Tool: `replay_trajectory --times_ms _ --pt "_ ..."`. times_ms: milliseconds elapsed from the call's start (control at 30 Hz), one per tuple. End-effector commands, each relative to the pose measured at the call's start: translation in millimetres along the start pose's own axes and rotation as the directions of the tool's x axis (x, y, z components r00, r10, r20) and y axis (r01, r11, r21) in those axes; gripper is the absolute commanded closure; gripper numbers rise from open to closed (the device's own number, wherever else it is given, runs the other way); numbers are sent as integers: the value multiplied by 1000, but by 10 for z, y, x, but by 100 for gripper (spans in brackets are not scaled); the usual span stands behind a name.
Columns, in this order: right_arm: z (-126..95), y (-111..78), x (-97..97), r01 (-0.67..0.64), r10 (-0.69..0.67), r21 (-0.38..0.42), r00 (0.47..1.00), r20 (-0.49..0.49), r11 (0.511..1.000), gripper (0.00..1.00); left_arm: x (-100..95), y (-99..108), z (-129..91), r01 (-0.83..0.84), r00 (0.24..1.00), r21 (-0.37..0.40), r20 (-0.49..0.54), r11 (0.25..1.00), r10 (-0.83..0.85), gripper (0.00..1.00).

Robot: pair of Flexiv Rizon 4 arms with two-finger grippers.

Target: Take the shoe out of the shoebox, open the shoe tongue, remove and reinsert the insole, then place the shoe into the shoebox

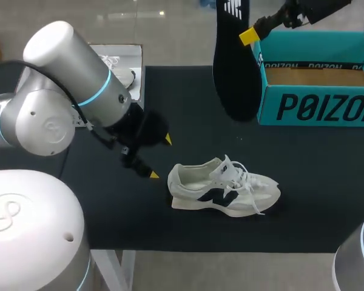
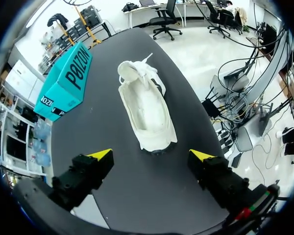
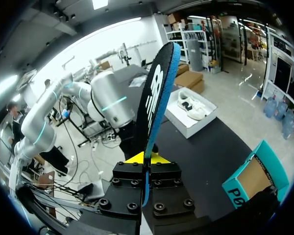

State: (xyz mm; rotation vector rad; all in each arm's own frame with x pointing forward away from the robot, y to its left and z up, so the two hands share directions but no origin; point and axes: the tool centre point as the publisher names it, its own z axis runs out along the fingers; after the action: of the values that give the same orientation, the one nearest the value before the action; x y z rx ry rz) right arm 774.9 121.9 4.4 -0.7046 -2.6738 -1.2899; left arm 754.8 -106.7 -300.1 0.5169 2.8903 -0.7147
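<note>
Our right gripper (image 1: pixel 250 36) pinches the insole (image 1: pixel 233 66) at twelve o'clock of the shoe (image 1: pixel 224 193); we advise toe-first entry, wide-open left gripper (image 1: pixel 161 157) steadying the heel (image 1: pixel 177 182).

- Left arm (image 1: pixel 67 91): fat, glossy silver-white cylinders with rounded ends, one joint circled by a thin glowing cyan ring (image 1: pixel 101 90).
- Past the cyan ring the shell turns black down to the left tool (image 1: pixel 161 156), with two blocky black fingers (image 2: pixel 85 176) tipped in bright yellow wedges.
- Behind the cyan ring, a thin black cable (image 1: pixel 3 65) and a white domed cap (image 1: pixel 9 212) with a faint looped emblem.
- Right tool (image 3: pixel 146 159): flat black plates studded with round black screws (image 3: pixel 159 207) and a yellow tip.
</note>
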Motion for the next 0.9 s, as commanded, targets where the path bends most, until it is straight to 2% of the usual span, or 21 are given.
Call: replay_trajectory --times_ms 33,200,500,700,833,900 --pt "9 0 -2 -2 2 1 1000 1 1000 100 -155 -109 11 -5 1000 10 -14 1000 5 0" --pt "9 0 -2 -2 2 1 1000 1 1000 100 -307 -333 125 -9 1000 -42 -13 999 9 0" --pt "9 0 -2 -2 2 1 1000 1 1000 100 -421 -719 581 10 999 -115 -45 993 -15 0" --pt "9 0 -2 -2 2 1 1000 1 1000 100 -418 -706 907 28 997 -200 -65 979 -42 0" --pt "9 0 -2 -2 2 1 1000 1 1000 100 -429 -619 1039 41 997 -258 -59 965 -58 0" --pt "9 0 -2 -2 2 1 1000 1 1000 100 -452 -564 1080 50 996 -261 -63 964 -68 0"
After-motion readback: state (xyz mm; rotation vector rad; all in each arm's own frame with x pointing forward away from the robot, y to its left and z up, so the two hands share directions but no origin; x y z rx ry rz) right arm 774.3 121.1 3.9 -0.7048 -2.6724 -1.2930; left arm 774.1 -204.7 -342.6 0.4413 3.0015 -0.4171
